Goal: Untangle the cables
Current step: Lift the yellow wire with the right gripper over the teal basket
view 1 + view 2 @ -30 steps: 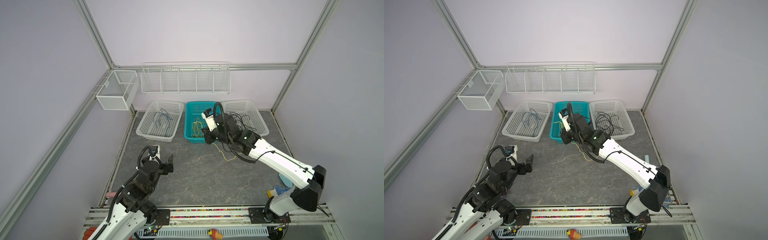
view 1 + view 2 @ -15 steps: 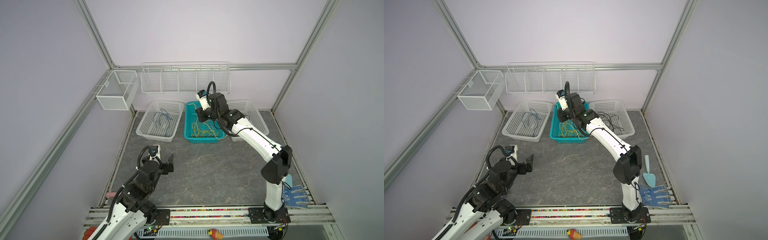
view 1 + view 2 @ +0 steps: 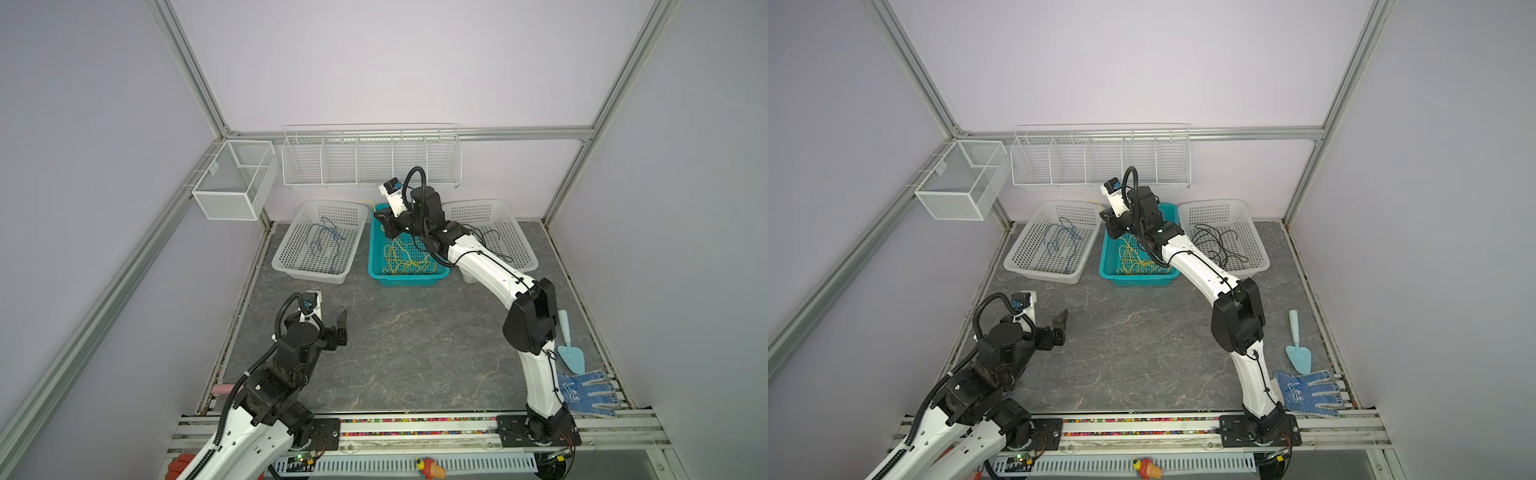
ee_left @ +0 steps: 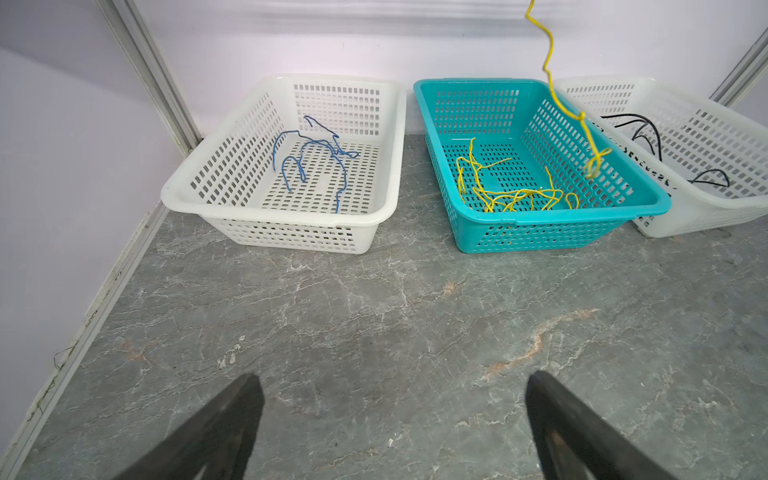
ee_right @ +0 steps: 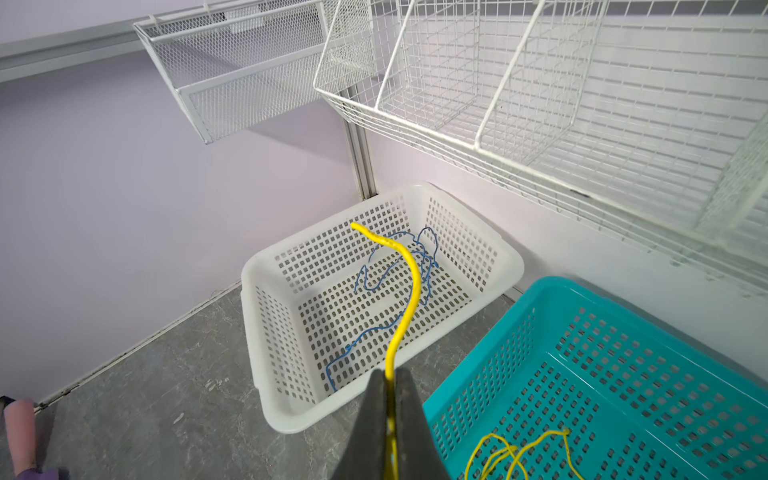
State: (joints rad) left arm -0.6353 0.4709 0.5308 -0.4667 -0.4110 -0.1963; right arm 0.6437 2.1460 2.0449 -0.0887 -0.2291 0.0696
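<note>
Right hand [image 5: 388,374] clamped on yellow cable [image 5: 411,286], lifted higher over teal basket [image 4: 540,218]; left hand [image 4: 390,384] open, unmoved

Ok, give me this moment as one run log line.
right hand: shut on yellow cable, above teal basket | left hand: open, empty

A grey, marble-veined counter [image 3: 415,353] is seen in both top views. Three perforated baskets are set on it in a row along the far edge: a white basket [image 3: 291,266] at 11 o'clock, a teal basket [image 3: 409,279] at 12 o'clock and a second white basket [image 3: 528,257] at 1 o'clock. A pale blue trowel [image 3: 570,353] is laid at 4 o'clock, with a blue dotted glove [image 3: 590,392] just beside it.
</note>
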